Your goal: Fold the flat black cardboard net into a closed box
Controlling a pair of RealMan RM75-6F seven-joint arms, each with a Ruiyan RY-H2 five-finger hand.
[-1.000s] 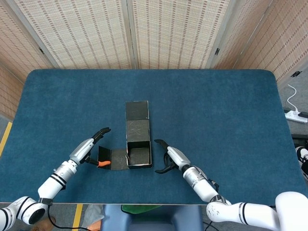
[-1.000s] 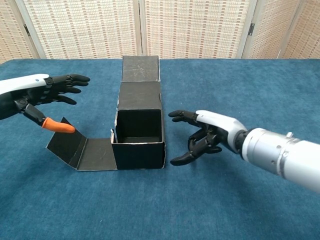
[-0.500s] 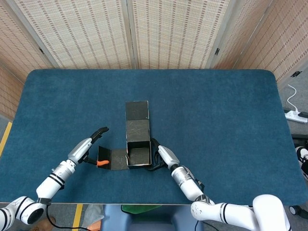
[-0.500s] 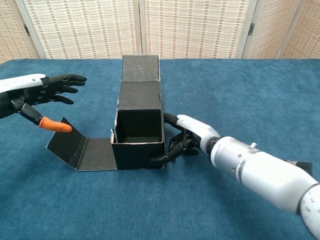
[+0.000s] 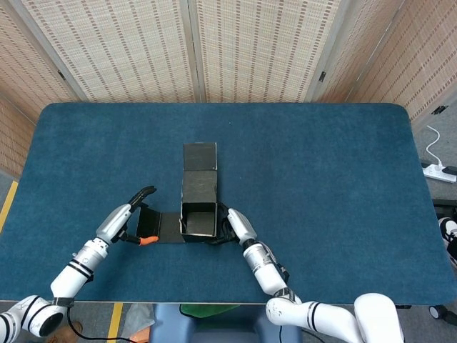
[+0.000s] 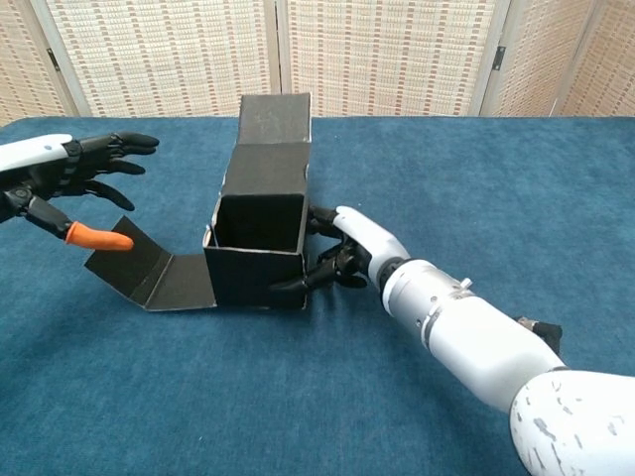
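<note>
The right hand [image 6: 352, 253] is reaching in from the lower right of the chest view, its fingers [image 6: 298, 285] spread and pressing against the right wall of the black box [image 6: 260, 238]; one is lying along the lower front corner, the others higher on that wall. It is closing around the box. In the head view the same hand [image 5: 234, 226] is sitting just right of the box [image 5: 199, 207], below the centre of the frame.

The left hand [image 6: 74, 174] is hovering at the left edge of the chest view with its fingers apart and holding nothing. Its orange-tipped thumb [image 6: 97, 237] is pointing toward the loose flap [image 6: 149, 273] that is lying out to the left of the box; whether it is touching the flap cannot be told.

The box is standing partly folded on the blue bench [image 6: 496, 178], its top open, with its lid panel [image 6: 274, 119] rising behind it, toward the top centre of the frame.
</note>
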